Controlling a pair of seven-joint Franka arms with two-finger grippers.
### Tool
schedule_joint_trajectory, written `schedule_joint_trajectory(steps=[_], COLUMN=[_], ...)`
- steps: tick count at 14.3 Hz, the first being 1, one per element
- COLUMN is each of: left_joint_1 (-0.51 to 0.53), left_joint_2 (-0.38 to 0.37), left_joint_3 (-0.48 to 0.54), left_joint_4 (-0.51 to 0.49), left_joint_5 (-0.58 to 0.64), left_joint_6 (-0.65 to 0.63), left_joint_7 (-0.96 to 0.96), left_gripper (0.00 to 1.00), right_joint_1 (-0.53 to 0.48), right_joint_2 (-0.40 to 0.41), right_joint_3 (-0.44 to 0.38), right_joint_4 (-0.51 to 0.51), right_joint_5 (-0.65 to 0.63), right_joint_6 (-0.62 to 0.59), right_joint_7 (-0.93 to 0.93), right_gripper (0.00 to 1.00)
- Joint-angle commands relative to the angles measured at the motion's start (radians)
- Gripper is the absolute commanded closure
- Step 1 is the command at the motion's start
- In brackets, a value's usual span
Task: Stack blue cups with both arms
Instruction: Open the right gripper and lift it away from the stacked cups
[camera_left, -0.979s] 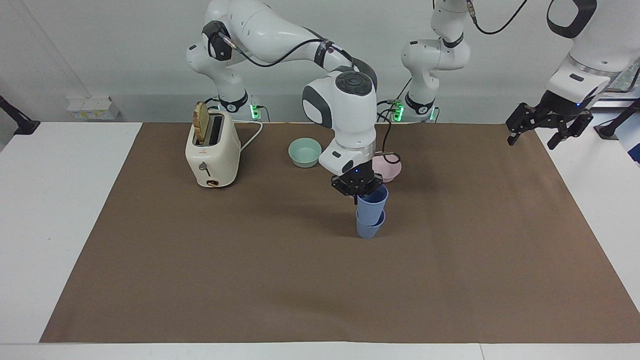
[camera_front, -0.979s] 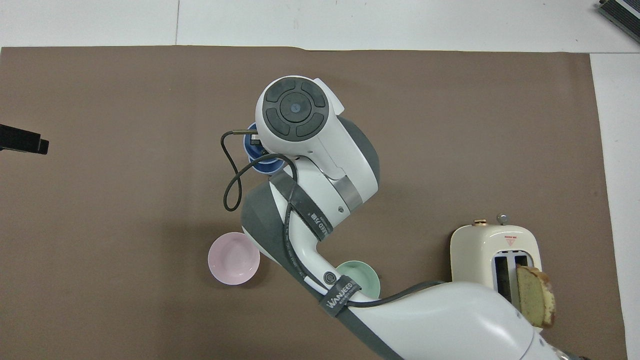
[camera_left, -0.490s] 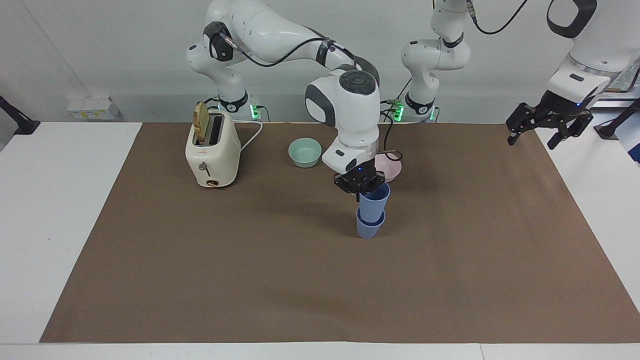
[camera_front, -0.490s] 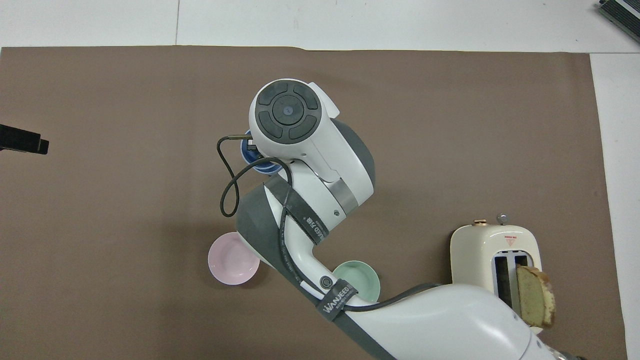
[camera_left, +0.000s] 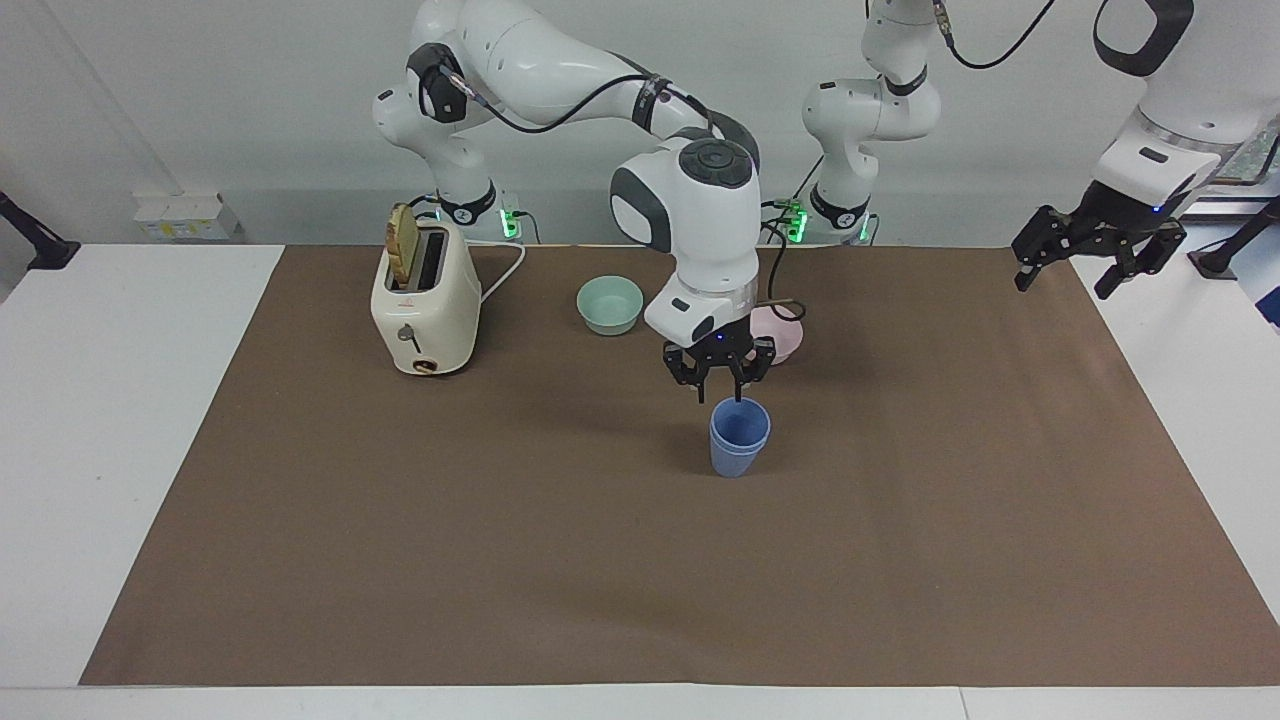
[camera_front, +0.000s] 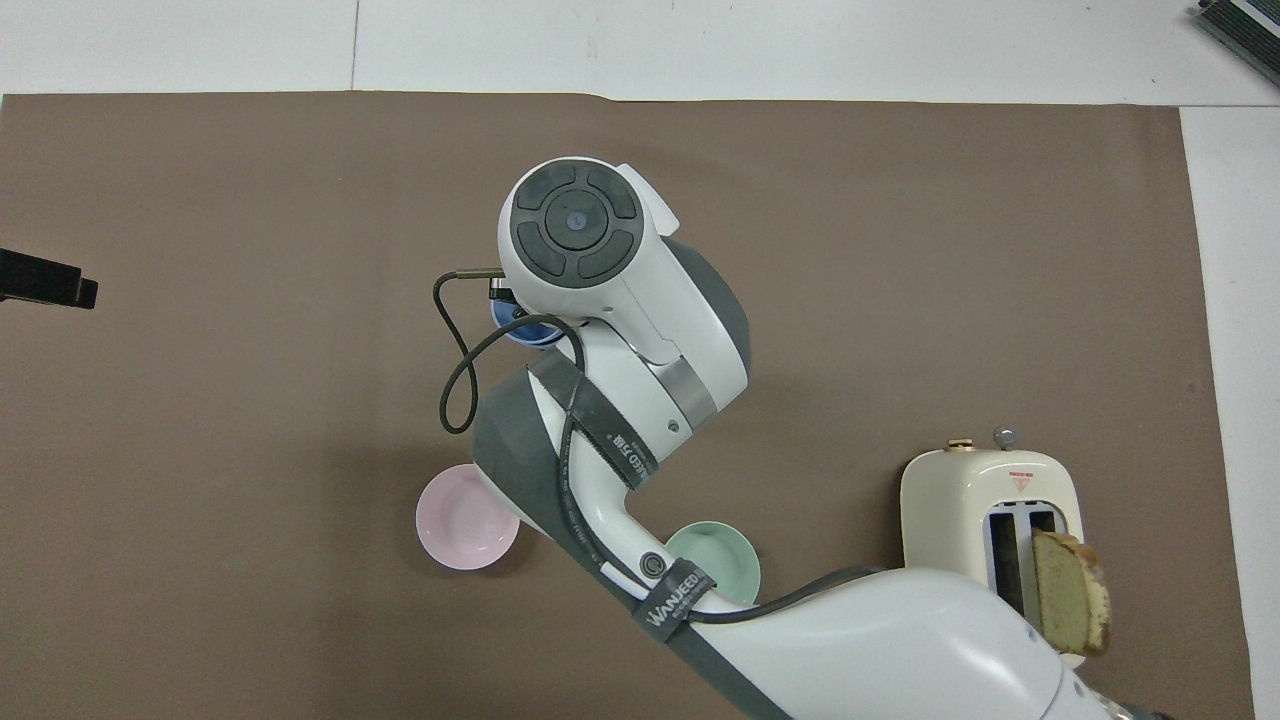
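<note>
1. We see the toaster (camera_left: 425, 300) with a slice of bread (camera_left: 403, 243) in one slot, standing at the right arm's end of the brown mat (camera_left: 400, 560) on the counter (camera_left: 100, 450), well apart from any fingers.
2. The mint-green bowl (camera_left: 610, 303) sits beside the right arm's wrist.
3. Our right gripper (camera_left: 718, 395) hangs over the blue cups (camera_left: 739, 440), its fingers (camera_left: 699, 385) spread and holding nothing; the cups are nested just beneath the fingertips.
4. The pink bowl (camera_left: 782, 335), partly hidden by the wrist, lies nearer the robots than the cups.
5. Our left gripper (camera_left: 1090, 272) waits raised over the mat's edge, fingers wide apart and empty.
</note>
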Motion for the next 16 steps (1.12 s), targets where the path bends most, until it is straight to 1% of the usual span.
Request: schedule_joint_trajectory(steps=[1,3,5,11,13,16], left_joint_1=[0.002,0.002,0.002,0.002,-0.001,0.000], left_joint_2=[-0.015,-0.015,-0.015,-0.012,-0.012,-0.006], left_joint_3=[-0.002,-0.004,-0.004,-0.002,-0.002,-0.004], left_joint_4=[-0.008,-0.008,-0.008,-0.001,0.003,0.009], left_joint_5=[0.020,0.020,0.020,0.020,0.022,0.017], left_joint_6=[-0.008,-0.008,-0.008,-0.004,-0.013,-0.071], left_joint_7=[-0.009,-0.009,-0.009,-0.012,-0.011,-0.008], left_gripper=[0.00,0.00,0.00,0.00,0.00,0.00], right_joint_1=[-0.001,-0.024,-0.096,-0.264,-0.345,-0.471], right_joint_2=[0.015,-0.005,-0.078,-0.235,-0.288,-0.318], right_joint_3=[0.003,-0.001,0.007,0.007,0.006,0.001], right_joint_4=[0.026,0.028,0.026,0.028,0.028,0.028], right_joint_5=[-0.024,-0.024,-0.013,-0.010,-0.010,-0.016], right_joint_6=[-0.022,-0.098,-0.166,-0.429,-0.511,-0.566], right_joint_7=[0.021,0.006,-0.061,-0.236,-0.371,-0.561], right_gripper=[0.00,0.00,0.00,0.00,0.00,0.00])
